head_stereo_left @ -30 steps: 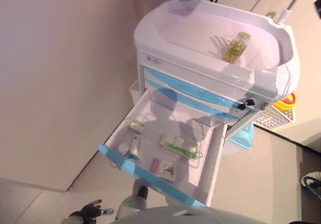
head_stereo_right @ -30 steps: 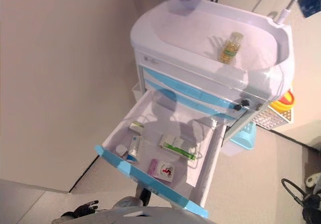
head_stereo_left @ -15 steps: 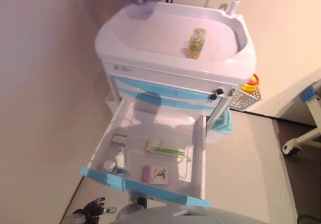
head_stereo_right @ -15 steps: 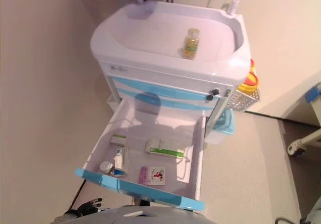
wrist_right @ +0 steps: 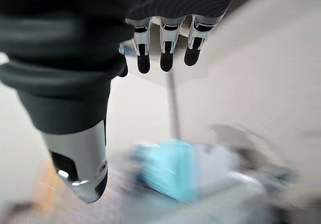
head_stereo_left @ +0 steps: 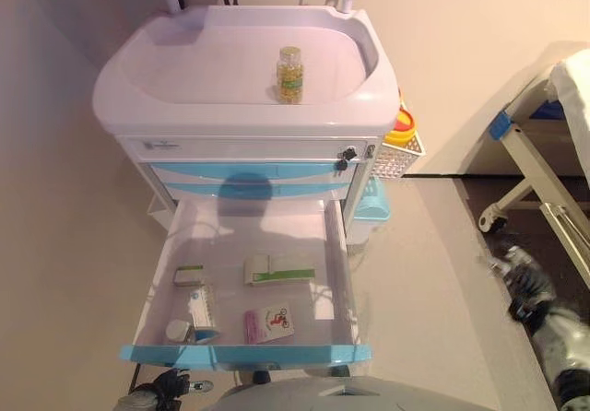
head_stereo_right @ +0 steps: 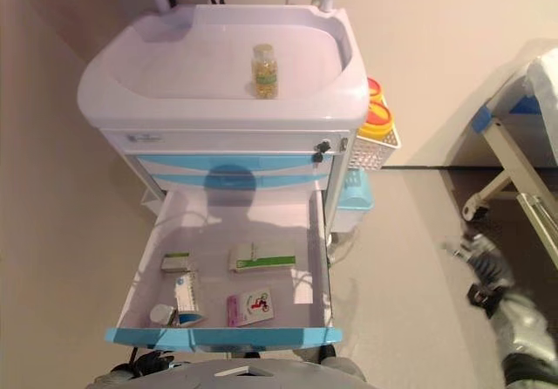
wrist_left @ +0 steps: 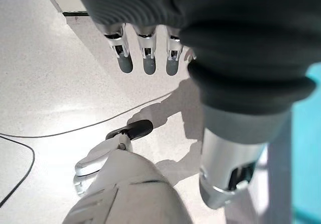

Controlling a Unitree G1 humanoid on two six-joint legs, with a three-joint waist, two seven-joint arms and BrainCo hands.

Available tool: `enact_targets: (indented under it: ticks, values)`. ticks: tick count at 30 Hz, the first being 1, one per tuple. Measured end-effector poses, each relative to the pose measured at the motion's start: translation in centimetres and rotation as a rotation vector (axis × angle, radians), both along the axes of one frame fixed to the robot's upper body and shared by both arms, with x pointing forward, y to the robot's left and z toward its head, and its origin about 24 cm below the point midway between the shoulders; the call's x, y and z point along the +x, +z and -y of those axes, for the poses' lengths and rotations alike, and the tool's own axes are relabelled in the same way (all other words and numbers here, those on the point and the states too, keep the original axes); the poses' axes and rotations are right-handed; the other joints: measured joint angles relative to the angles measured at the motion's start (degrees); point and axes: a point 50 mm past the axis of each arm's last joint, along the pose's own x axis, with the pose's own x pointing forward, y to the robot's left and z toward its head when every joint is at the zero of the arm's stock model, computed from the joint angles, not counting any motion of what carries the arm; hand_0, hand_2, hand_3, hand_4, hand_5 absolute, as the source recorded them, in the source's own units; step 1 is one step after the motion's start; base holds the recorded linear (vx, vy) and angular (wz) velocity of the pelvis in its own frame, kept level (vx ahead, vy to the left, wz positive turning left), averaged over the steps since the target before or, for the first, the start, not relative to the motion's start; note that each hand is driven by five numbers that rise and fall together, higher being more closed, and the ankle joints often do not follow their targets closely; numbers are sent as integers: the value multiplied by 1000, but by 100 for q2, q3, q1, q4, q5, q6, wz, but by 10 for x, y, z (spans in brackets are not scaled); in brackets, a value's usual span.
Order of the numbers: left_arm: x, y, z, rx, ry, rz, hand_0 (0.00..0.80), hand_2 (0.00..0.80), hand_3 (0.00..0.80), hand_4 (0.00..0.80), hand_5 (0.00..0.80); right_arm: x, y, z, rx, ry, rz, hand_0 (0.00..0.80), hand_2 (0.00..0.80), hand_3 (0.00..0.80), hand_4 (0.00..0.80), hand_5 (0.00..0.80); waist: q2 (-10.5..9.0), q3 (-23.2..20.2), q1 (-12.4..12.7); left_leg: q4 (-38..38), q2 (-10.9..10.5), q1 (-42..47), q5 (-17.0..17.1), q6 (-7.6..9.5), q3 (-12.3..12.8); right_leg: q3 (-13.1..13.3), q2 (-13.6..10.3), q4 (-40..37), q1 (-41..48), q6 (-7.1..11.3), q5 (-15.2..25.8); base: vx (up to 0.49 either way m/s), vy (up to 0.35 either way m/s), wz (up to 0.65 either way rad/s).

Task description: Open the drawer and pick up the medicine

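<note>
Pale smooth floor, glossy white cart's open drawer point(head_stereo_left: 341, 273) of flat boxes, both hands' point(wrist_left: 145, 58) point(wrist_right: 165, 48) fingers loosely straight.

Above the pulled-out drawer point(head_stereo_left: 343, 273) you have open air, so a hand can come straight down. Its floor holds a green-and-white box point(head_stereo_left: 279, 268), a pink packet point(head_stereo_left: 267, 323), a small green box point(head_stereo_left: 189, 275), a blue-and-white box point(head_stereo_left: 202, 307) and a small round bottle point(head_stereo_left: 177, 331), with bare patches between. The cart top point(head_stereo_left: 138, 98) bears one yellow bottle point(head_stereo_left: 289, 75). A white basket point(head_stereo_left: 395, 158) hangs off the cart's right side, and a bed frame point(head_stereo_left: 539, 176) crowds the floor further right
</note>
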Motion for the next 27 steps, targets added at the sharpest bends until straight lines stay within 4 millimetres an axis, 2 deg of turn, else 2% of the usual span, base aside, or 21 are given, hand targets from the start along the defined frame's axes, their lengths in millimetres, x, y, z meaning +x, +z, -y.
enact_targets:
  ticks: [4, 8, 11, 13, 17, 21, 27]
  values:
    - [-2, -1, 1, 1, -6, 15, 0, 0, 0, 0, 0, -30, -49, -46, -58, 249, -243, 0, 0, 0, 0, 0, -10, 54, -18, 0, 20, 18, -16, -12, 99, 97, 14, -13, -17, -15, 10, -1, -15, -13]
    - [-1, -1, 4, 9, -43, 32, 0, 0, 0, 0, 0, -48, -75, -85, -90, 452, -347, 0, 0, 0, 0, 0, -14, 62, -47, 2, 20, 48, -24, -11, 116, 110, 14, -14, -10, -40, 27, 2, -2, -1]
    - [3, -2, 12, 20, -170, 46, 0, 0, 0, 0, 0, -57, -87, -108, -84, 507, -373, 0, 0, 0, 0, 0, 4, 71, -46, 1, 17, 63, -29, -8, 139, 122, 9, -13, -6, -39, 27, -1, 6, -1]
    - [6, -2, 15, 54, -252, 52, 0, 0, 0, 0, 0, -64, -92, -113, -87, 492, -390, 0, 0, 0, 0, 0, 39, 90, -54, 0, 18, 72, -44, -10, 150, 126, 7, -8, -7, -34, 25, -6, 30, -4]
    - [21, -1, 23, 111, -415, 88, 0, 0, 0, 0, 0, -71, -96, -110, -138, 485, -424, 0, 0, 0, 0, 0, 167, 123, -66, 0, 23, 100, -61, -14, 239, 186, 12, 35, -33, -14, 22, -3, 33, -11]
    - [26, -2, 30, 120, -500, 85, 0, 0, 0, 0, 0, -68, -94, -110, -171, 508, -398, 0, 0, 0, 0, 0, 221, 131, -106, 1, 35, 102, -84, -14, 302, 261, 22, 51, -89, -16, 26, 25, -26, -15]
    - [53, 9, 33, 121, -643, 135, 0, 0, 0, 0, 0, -59, -90, -108, -204, 520, -360, 0, 0, 0, 0, 0, 227, 185, -181, 13, 22, 128, -92, -8, 375, 325, 50, 53, -97, -41, 47, 57, 52, -5]
